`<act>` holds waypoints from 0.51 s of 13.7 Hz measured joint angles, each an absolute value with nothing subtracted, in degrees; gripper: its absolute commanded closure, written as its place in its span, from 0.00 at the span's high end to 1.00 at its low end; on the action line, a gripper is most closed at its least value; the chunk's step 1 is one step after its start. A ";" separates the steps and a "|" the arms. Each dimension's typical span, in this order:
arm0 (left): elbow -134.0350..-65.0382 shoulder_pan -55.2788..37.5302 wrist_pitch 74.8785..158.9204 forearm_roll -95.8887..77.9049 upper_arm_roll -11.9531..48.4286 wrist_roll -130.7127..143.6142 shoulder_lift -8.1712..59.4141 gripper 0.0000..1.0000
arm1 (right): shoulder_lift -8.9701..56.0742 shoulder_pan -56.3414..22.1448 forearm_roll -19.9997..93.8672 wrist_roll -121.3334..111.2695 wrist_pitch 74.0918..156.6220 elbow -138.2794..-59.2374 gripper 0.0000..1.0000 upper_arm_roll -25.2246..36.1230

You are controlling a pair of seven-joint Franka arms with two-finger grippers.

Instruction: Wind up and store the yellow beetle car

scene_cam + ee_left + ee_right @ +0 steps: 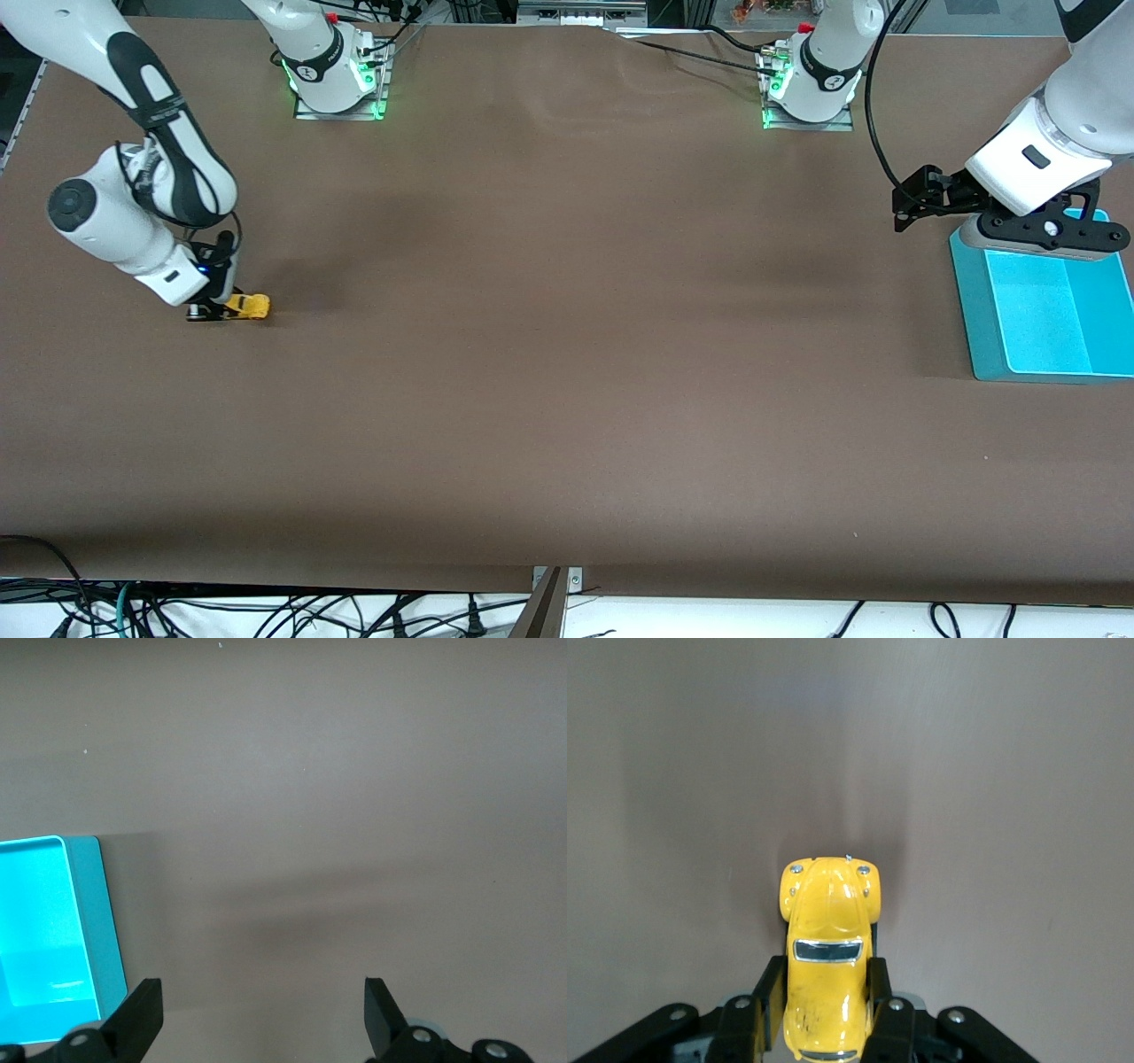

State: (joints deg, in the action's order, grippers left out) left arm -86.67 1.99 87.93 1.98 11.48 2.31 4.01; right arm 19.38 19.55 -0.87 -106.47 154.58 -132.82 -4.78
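Right gripper (pixel 215 310) is sitting down at table level at the right arm's end of the brown table (pixel 567 372), jaws clamped on the yellow beetle car (pixel 247 307). In the right wrist view the fingers (pixel 769 997) are pinching the car (pixel 827 952) on both sides around its rear half, with the nose and headlights sticking out past the fingertips. The car is looking level, with its wheels at or just above the tabletop; cannot tell for sure whether it is touching. In the front view its nose is pointing toward the left arm's end of the table. Left gripper (pixel 912 202) is waiting up in the air at the left arm's end, over the table just beside the teal bin (pixel 974 292), jaws standing wide open and holding nothing. The left wrist view is showing the two open fingertips (pixel 142 1014) over bare tabletop, with a corner of the bin (pixel 89 904) in sight. The bin is sitting at the edge of the table and is well apart from the car.
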 measured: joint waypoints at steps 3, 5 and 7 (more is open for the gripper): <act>-86.67 1.99 87.93 1.98 11.48 2.31 4.00 1.00 | 19.56 21.06 -0.86 -108.38 154.67 -132.56 0.33 -4.83; -86.67 1.99 87.93 1.98 11.48 2.31 4.00 1.00 | 19.56 21.06 -0.86 -108.38 154.65 -132.56 0.53 -4.90; -86.67 1.99 87.93 1.98 11.49 2.31 4.01 1.00 | 19.79 21.06 -0.86 -108.41 154.57 -132.64 0.94 -5.00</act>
State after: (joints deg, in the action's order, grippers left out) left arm -86.67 1.99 87.93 1.98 11.49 2.31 4.01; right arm 19.79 21.06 -0.86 -108.41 154.57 -132.64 -5.00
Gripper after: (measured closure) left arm 0.000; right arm 0.511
